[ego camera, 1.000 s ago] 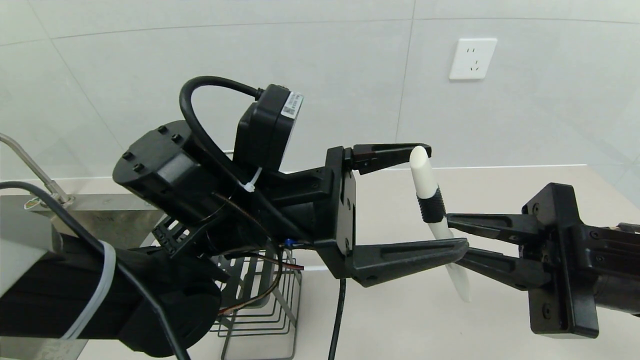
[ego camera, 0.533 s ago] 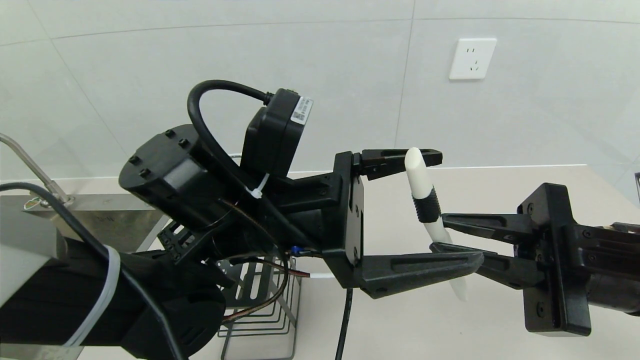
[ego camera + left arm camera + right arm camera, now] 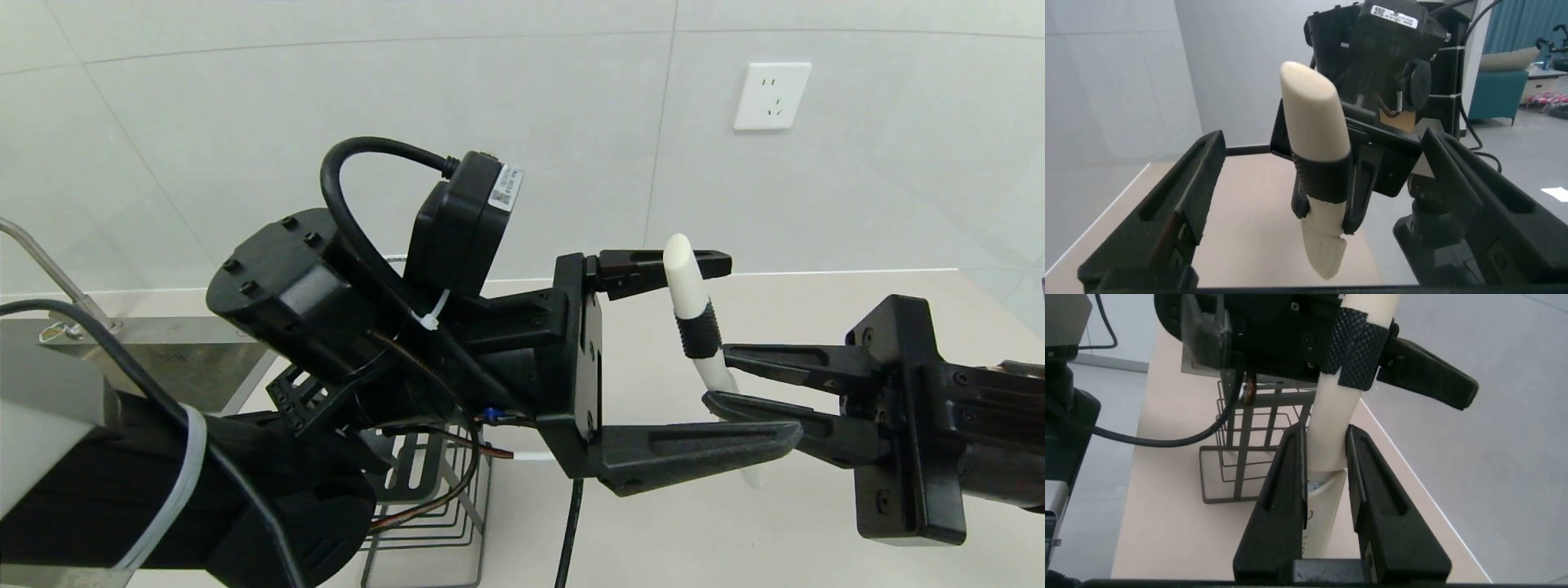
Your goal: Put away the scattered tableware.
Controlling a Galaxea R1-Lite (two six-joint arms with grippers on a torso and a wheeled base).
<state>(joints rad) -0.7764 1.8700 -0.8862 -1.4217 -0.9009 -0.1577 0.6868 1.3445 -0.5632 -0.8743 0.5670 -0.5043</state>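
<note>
The white stick (image 3: 684, 278), a slim utensil with a rounded top, is hanging in the air above the counter (image 3: 824, 302), a little toward 3 o'clock from the middle of the head view. It is leaning slightly, its top pointing to about 11 o'clock and its lower tip to about 5 o'clock. A black ribbed band (image 3: 698, 336) is wrapping its shaft roughly a third of the way down from the top. Just below that band the right gripper (image 3: 717, 376) is coming in from 3 o'clock and pinching the shaft, its two fingers drawn narrow and pressing on the stick from either side; the right wrist view is showing the pale shaft passing up between them. The left gripper (image 3: 765, 347) is reaching in from 9 o'clock with its fingers spread wide, one lying near the stick's top and the other crossing in front of its lower part. In the left wrist view the stick is standing midway between these fingers, with a gap on each side, so they are not touching it. Down at about 7 o'clock from the stick, a wire rack (image 3: 424, 506) is standing on the counter, partly hidden behind the left arm. Farther toward 9 o'clock a steel sink rim (image 3: 163, 347) is running along the counter's edge. On the tiled wall at 1 o'clock from the stick a white socket (image 3: 771, 95) is sitting well apart from everything else.
</note>
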